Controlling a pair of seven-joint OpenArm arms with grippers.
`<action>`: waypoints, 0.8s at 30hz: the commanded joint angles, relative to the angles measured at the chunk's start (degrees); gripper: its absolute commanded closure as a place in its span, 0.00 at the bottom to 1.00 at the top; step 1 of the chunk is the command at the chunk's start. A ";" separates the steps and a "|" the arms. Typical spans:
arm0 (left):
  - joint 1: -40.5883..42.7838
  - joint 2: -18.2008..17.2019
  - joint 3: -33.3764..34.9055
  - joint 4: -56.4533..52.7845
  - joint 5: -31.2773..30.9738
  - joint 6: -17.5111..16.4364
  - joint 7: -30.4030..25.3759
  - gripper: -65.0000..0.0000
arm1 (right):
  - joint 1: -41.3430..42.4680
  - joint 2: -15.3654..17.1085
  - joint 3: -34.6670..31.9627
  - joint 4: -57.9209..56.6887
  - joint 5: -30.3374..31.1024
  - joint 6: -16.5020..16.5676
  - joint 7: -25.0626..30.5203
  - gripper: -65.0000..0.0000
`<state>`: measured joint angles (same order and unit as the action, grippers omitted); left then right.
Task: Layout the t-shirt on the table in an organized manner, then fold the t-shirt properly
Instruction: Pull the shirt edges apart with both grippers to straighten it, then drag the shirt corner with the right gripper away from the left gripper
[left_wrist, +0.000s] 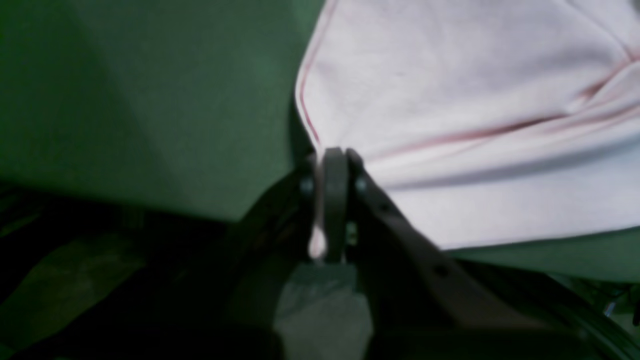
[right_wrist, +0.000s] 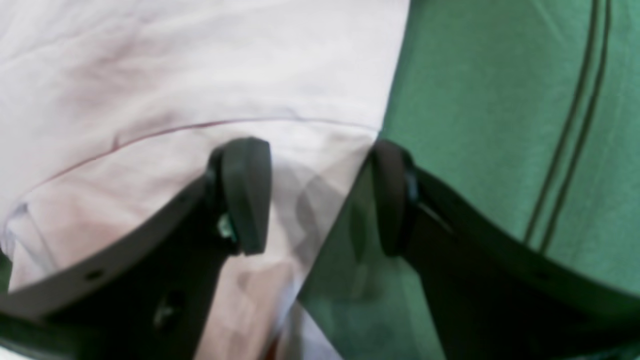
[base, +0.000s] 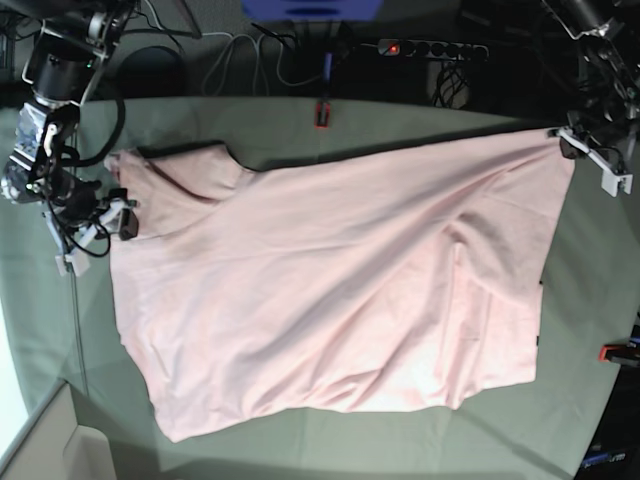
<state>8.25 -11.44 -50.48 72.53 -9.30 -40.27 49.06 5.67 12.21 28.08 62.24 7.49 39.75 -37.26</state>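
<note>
one corner pinched, one corner let go

left wrist view: the left gripper (left_wrist: 334, 165) is clenched on a corner of the t-shirt (left_wrist: 460, 100), a sliver of pale pink cloth squeezed between its dark jaws. the fabric is soft matte cotton with a stitched hem line and long shallow folds, stretched out over the green cloth of the table (left_wrist: 140, 100).

right wrist view: the right gripper (right_wrist: 315, 195) stands released, its rounded dark pads apart, one over the shirt's hemmed edge, the other over bare table cloth (two thin dark lines run along that cloth). nothing is held between them.

base view: the t-shirt (base: 330, 280) lies spread across the table (base: 420, 440), plain pink side up, wrinkled, one corner drawn toward the left gripper (base: 572, 145) at the far right edge. the right gripper (base: 122, 218) sits at the shirt's left edge. a red clamp (base: 322, 112) grips the far rim.
</note>
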 joint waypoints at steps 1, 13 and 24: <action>-0.21 -1.26 -0.29 0.83 -0.41 0.27 -0.66 0.99 | 0.35 -0.12 0.01 0.31 -0.23 0.25 -0.59 0.50; -1.00 -1.44 -0.29 0.92 -0.41 0.27 -0.66 0.99 | -1.23 -2.05 0.36 1.37 -0.06 0.25 -0.59 1.00; -1.44 -1.09 -0.38 5.58 -0.50 0.27 -0.66 0.99 | -11.52 -4.95 8.36 28.53 0.12 0.25 -0.68 1.00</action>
<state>7.14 -11.38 -50.50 77.06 -9.74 -40.29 49.21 -6.28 6.26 35.90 89.78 7.42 40.27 -39.33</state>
